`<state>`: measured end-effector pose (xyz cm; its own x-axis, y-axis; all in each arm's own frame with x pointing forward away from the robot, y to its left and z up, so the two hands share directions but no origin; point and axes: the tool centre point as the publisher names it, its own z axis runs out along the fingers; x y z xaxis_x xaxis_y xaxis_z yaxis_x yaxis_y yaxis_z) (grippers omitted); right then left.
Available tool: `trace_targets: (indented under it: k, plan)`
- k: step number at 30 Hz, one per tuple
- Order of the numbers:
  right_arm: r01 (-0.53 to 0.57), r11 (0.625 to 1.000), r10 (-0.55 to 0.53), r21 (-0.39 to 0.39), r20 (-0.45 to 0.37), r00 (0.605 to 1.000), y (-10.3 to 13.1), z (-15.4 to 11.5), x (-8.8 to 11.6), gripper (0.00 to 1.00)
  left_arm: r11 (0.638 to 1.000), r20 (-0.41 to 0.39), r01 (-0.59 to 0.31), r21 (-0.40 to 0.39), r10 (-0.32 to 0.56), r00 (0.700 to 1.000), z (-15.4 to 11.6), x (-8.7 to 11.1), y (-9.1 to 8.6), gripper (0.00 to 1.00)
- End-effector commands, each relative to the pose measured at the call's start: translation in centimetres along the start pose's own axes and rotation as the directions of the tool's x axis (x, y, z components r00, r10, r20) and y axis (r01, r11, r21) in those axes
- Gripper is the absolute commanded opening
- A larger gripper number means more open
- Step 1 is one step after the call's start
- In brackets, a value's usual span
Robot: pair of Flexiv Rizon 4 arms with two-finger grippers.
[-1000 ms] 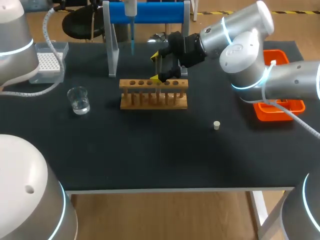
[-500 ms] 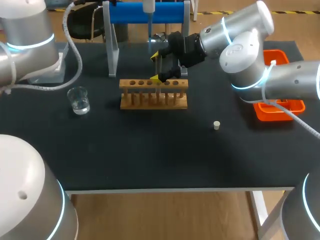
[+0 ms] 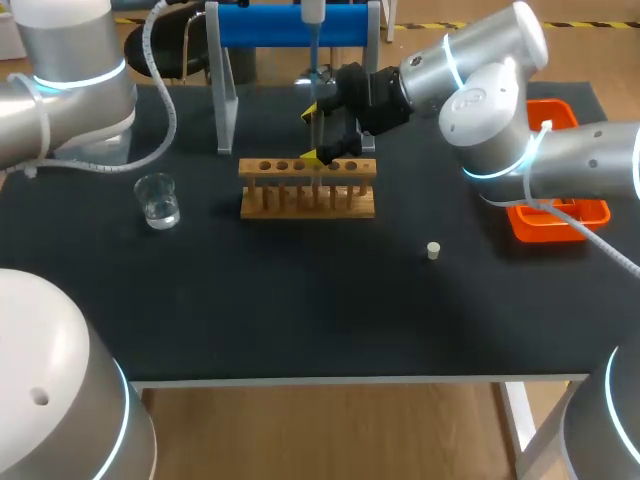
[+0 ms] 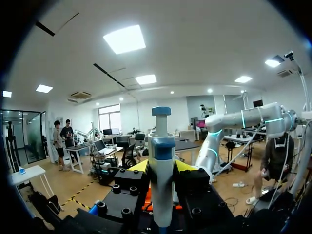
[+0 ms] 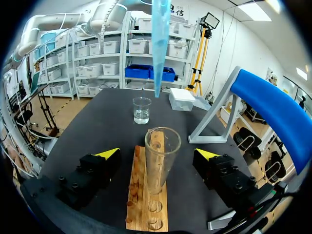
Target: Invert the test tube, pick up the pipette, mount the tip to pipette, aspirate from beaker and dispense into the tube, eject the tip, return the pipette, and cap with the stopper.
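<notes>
Left claw (image 4: 162,168) is clamped on the pipette (image 4: 161,200), tip (image 5: 160,44) hanging over the test tube (image 5: 160,170) in the rack (image 5: 144,204). Right claw (image 5: 157,153) sits open either side of it, not touching.

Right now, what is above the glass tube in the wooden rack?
A blue pipette tip hangs above the test tube's open mouth, not inside. Its foot sits hidden in the rack.

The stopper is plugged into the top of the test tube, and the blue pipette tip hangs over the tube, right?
Not quite. The stopper is not in the test tube. It lies on the table, off to the side of the wooden rack, as the head view shows. The blue pipette tip does hang over the tube.
</notes>
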<state>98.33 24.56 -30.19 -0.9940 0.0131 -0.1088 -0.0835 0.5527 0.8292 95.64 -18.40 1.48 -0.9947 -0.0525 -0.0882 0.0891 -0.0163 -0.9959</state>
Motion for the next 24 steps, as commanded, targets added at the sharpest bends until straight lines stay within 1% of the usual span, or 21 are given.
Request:
trace_targets:
  k: [1, 24]
  plan:
    - [-0.001, 1.000, 0.001, 0.005, -0.005, 1.000, 0.1, -0.1, -0.1, 1.00, 1.000, -0.008, 0.002, 0.006, -0.002, 1.000, 0.3, -0.4, 0.3, 0.00]
    - [-0.001, 1.000, 0.001, 0.005, -0.005, 1.000, 0.1, -0.1, -0.1, 1.00, 0.999, -0.019, 0.034, 0.017, -0.033, 0.999, 0.3, -1.4, 1.5, 0.00]
